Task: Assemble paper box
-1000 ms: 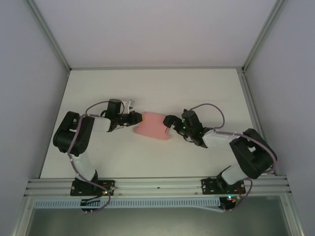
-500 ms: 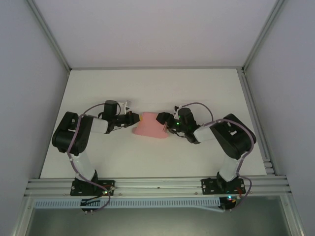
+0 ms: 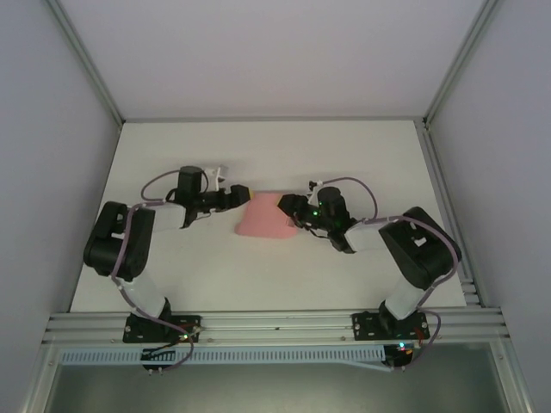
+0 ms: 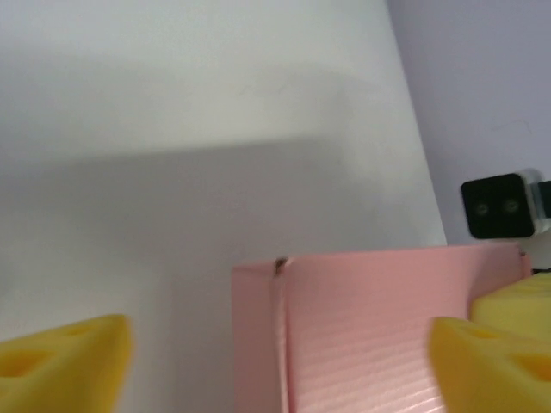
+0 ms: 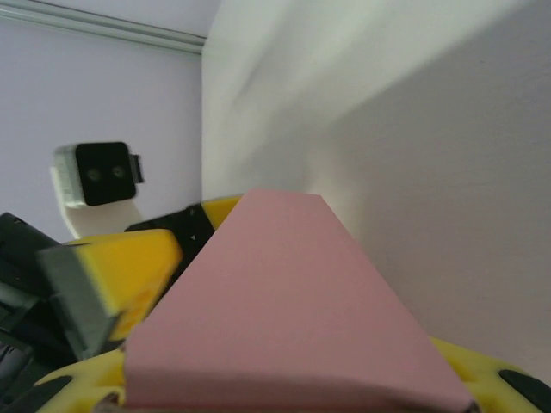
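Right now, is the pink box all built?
Partly. The paper box already looks folded into a flat box shape, with a creased corner seen by the left wrist. The open left gripper and the right gripper sit at its two ends. Whether flaps still need tucking, I can't tell.

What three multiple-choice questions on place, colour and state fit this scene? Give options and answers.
1. Where on the table does the paper box lie?
A. at the far left corner
B. between the left gripper and the right gripper
C. at the near edge
2. What colour are the left gripper's fingers?
A. blue
B. green
C. yellow
3. How do the left gripper's jaws stand?
A. wide open
B. shut on the box
C. shut on nothing
Answers: 1 B, the top view shows a gripper at each end of it; 2 C, the left wrist view shows yellow; 3 A, the fingers stand far apart at that view's lower corners.
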